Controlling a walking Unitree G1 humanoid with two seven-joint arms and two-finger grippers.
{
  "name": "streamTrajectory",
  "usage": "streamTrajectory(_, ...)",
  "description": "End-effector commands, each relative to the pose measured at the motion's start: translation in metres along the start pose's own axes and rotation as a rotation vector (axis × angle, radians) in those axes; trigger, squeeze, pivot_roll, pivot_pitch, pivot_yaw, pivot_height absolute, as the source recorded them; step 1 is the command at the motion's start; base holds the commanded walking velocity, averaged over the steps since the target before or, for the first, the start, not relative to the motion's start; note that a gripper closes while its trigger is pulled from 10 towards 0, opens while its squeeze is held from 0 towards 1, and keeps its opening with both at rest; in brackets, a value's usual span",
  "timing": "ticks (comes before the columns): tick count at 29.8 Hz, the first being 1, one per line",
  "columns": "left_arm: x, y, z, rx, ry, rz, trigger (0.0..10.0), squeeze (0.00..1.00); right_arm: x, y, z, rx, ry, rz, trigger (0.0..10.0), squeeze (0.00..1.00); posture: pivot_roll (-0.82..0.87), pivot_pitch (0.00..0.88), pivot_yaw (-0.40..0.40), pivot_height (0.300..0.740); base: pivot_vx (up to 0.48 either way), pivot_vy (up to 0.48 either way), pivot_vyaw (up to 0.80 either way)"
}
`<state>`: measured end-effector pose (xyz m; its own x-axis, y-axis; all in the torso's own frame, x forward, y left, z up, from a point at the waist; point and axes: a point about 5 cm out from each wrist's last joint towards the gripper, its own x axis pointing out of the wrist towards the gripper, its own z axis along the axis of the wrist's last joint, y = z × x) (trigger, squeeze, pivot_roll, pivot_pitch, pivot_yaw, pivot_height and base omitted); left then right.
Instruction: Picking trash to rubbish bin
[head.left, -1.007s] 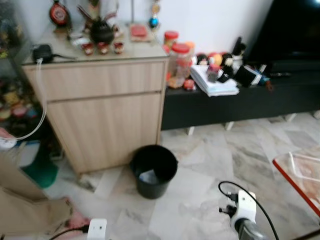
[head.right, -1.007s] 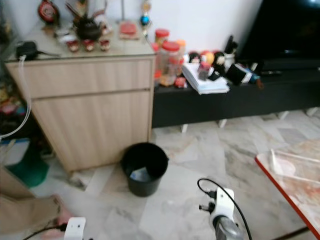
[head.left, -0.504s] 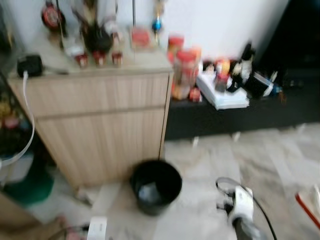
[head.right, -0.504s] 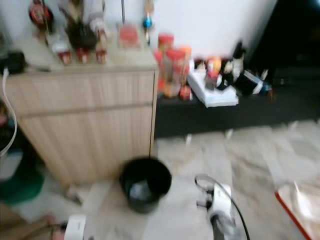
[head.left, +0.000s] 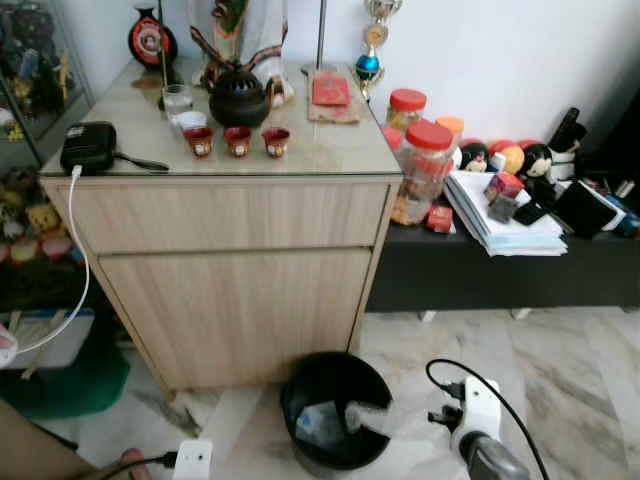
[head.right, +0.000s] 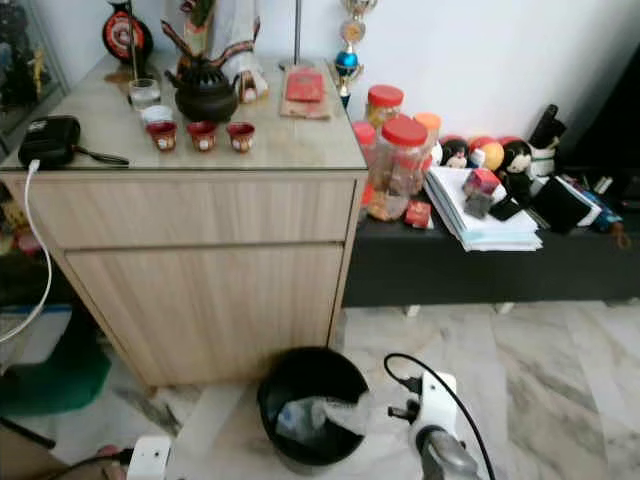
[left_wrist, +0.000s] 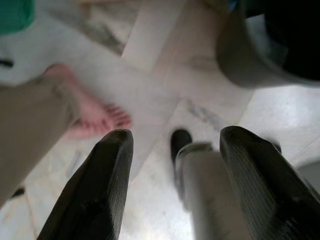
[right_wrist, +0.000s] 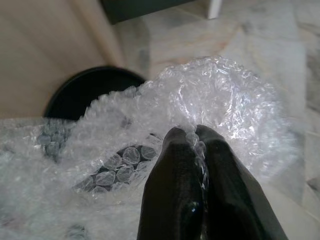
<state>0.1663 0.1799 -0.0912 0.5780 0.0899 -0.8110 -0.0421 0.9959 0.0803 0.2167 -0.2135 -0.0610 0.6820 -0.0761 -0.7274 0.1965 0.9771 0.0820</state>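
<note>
Jaws of right gripper (right_wrist: 192, 137) pinch one bubble wrap (right_wrist: 200, 100) above one bin (head.left: 335, 408).

Clear glossy bubble wrap (right_wrist: 200, 105), matt black plastic bin (head.left: 335, 405), wood-grain cabinet (head.left: 230, 270), polished marble floor (head.left: 560, 370)

A home, a living room by the look of it. A wooden cabinet (head.left: 235, 270) has a glass-topped surface with a dark teapot (head.left: 238, 98), small red cups (head.left: 237, 141) and ornaments. Beside it a low black bench (head.left: 500, 270) carries snack jars (head.left: 427, 165), papers (head.left: 500, 215) and soft toys (head.left: 505, 157). The floor (head.left: 560, 370) is marble tile, with a black bin (head.left: 335, 410) and a person's bare foot (left_wrist: 97, 117).
</note>
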Motion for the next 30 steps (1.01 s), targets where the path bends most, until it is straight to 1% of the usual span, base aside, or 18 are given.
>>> streamTrajectory(1,0.000,-0.011,-0.002,0.016,0.016,-0.029,10.0,0.00,-0.003,-0.013,-0.005,-0.019,0.030,-0.028,10.0,0.00,0.02,0.018,-0.093,0.740,0.307,0.000,0.00)
streamTrajectory(3,0.000,-0.012,-0.002,0.015,0.015,-0.030,10.0,0.00,-0.003,-0.012,-0.006,-0.041,0.043,-0.015,10.0,0.00,0.02,0.018,-0.094,0.740,0.146,0.000,0.00)
streamTrajectory(6,0.000,-0.013,-0.001,0.012,0.010,-0.033,10.0,0.00,-0.003,-0.011,-0.006,-0.040,0.039,-0.011,10.0,0.00,0.02,0.020,-0.096,0.740,0.000,0.000,0.00)
streamTrajectory(11,0.001,-0.014,0.005,0.010,-0.023,-0.032,10.0,0.00,0.000,-0.010,0.006,-0.056,-0.004,0.005,10.0,0.00,0.02,0.020,-0.096,0.740,0.000,0.000,0.00)
streamTrajectory(13,0.002,-0.015,0.013,0.017,-0.051,-0.041,10.0,0.00,0.002,-0.005,0.017,-0.068,-0.032,0.031,10.0,0.00,0.02,0.020,-0.096,0.740,0.000,0.000,0.00)
streamTrajectory(14,0.002,-0.015,0.013,0.017,-0.051,-0.041,10.0,0.00,0.002,-0.005,0.017,-0.068,-0.032,0.031,10.0,0.00,0.02,0.020,-0.096,0.740,0.000,0.000,0.00)
streamTrajectory(15,0.003,-0.017,0.018,0.022,-0.062,-0.046,10.0,0.00,0.004,0.003,0.025,-0.094,-0.046,0.070,10.0,0.00,0.02,0.022,-0.100,0.740,0.000,0.000,0.00)
streamTrajectory(17,0.004,-0.020,0.027,0.010,-0.100,-0.056,10.0,0.00,0.006,0.018,0.034,-0.104,-0.055,0.162,10.0,0.00,0.02,0.021,-0.100,0.740,0.000,0.000,0.00)
streamTrajectory(18,0.004,-0.020,0.027,0.010,-0.100,-0.056,10.0,0.00,0.006,0.018,0.034,-0.104,-0.055,0.162,10.0,0.00,0.02,0.021,-0.100,0.740,0.000,0.000,0.00)
streamTrajectory(19,0.004,-0.022,0.033,0.007,-0.123,-0.070,10.0,0.00,0.007,0.025,0.037,-0.150,-0.035,0.196,10.0,0.00,0.02,0.021,-0.100,0.740,0.000,0.000,0.00)
streamTrajectory(20,0.005,-0.026,0.041,0.010,-0.152,-0.094,10.0,0.00,0.008,0.036,0.044,-0.204,-0.052,0.253,10.0,0.00,0.02,0.021,-0.100,0.740,0.000,0.000,0.00)
streamTrajectory(21,0.005,-0.028,0.044,0.009,-0.162,-0.104,10.0,0.00,0.008,0.039,0.047,-0.216,-0.064,0.274,10.0,0.00,0.02,0.021,-0.100,0.740,0.000,0.000,0.00)
streamTrajectory(23,0.005,-0.035,0.053,0.011,-0.191,-0.151,10.0,0.00,0.008,0.052,0.055,-0.215,-0.078,0.349,10.0,0.00,0.02,0.021,-0.100,0.740,0.000,0.000,0.00)
streamTrajectory(25,0.005,-0.041,0.061,0.021,-0.210,-0.184,10.0,0.00,0.008,0.061,0.059,-0.235,-0.079,0.403,10.0,0.00,0.03,0.021,-0.102,0.740,0.000,0.000,0.00)
streamTrajectory(28,0.004,-0.049,0.073,0.040,-0.242,-0.221,10.0,0.00,0.008,0.077,0.062,-0.321,-0.073,0.469,10.0,0.00,0.03,0.021,-0.103,0.740,0.000,0.000,0.00)
streamTrajectory(30,0.004,-0.053,0.079,0.061,-0.258,-0.230,10.0,0.00,0.007,0.085,0.063,-0.358,-0.069,0.498,10.0,0.00,0.03,0.021,-0.105,0.740,0.000,0.000,0.00)
